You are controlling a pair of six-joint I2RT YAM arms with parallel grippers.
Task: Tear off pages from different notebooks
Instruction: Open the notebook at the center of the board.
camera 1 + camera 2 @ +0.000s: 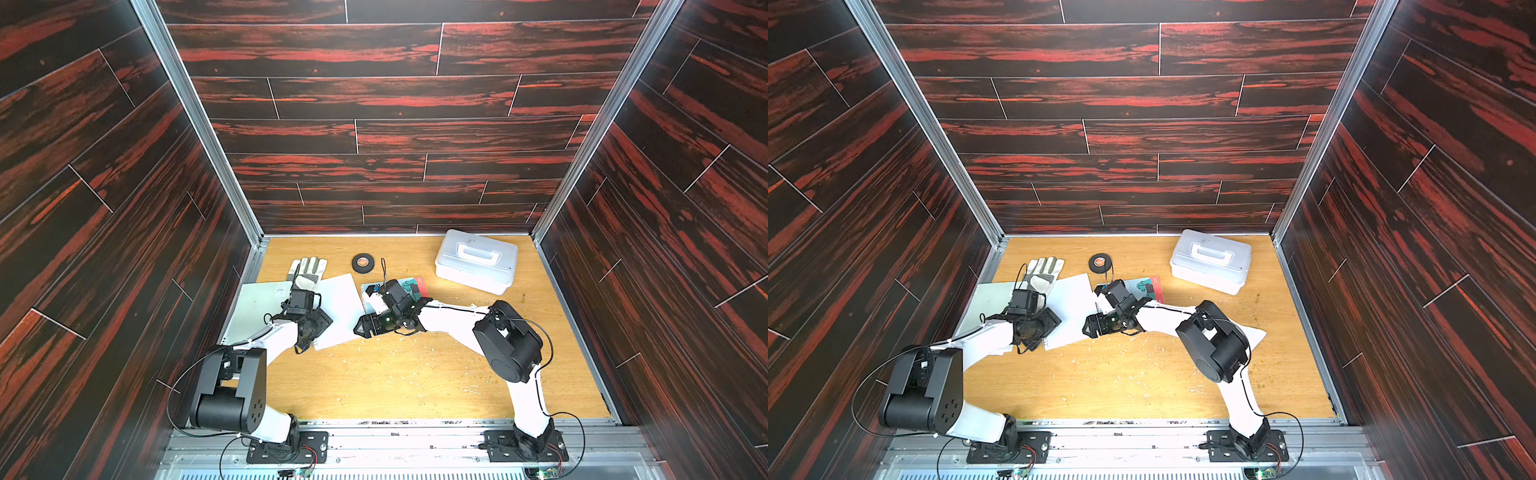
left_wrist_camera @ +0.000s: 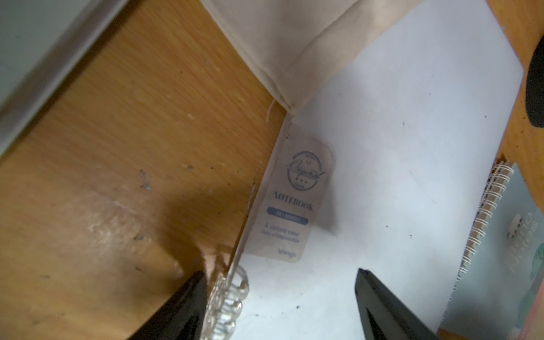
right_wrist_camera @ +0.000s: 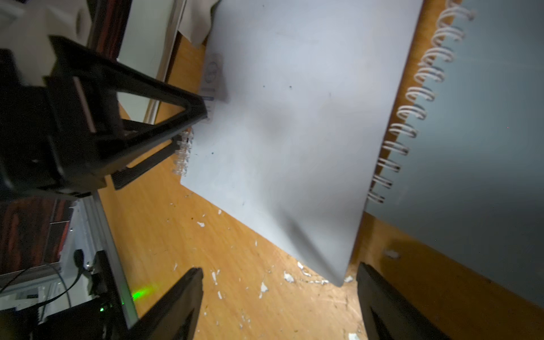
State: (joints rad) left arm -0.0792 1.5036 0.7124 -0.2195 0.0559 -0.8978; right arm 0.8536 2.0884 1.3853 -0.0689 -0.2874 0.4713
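Note:
A white notebook point(image 1: 340, 307) lies at the table's middle, its clear spiral point(image 2: 226, 306) along its left edge. My left gripper point(image 2: 279, 273) is open and low over that edge, one finger outside the spiral and one over the cover. My right gripper point(image 3: 279, 270) is open just above the table at the white notebook's near right corner point(image 3: 338, 279), holding nothing. A pale grey-green notebook point(image 1: 257, 307) lies to the left. Right of the white one lies a small notebook point(image 1: 409, 286) with teal shapes, partly under my right wrist. A loose white page point(image 1: 1257, 333) shows under my right arm.
A white-and-grey glove point(image 1: 305, 272) rests on the far corner of the white notebook. A black tape roll point(image 1: 363, 263) and a translucent plastic box point(image 1: 476, 259) stand toward the back. Small paper scraps point(image 3: 262, 287) litter the wooden table point(image 1: 415, 374).

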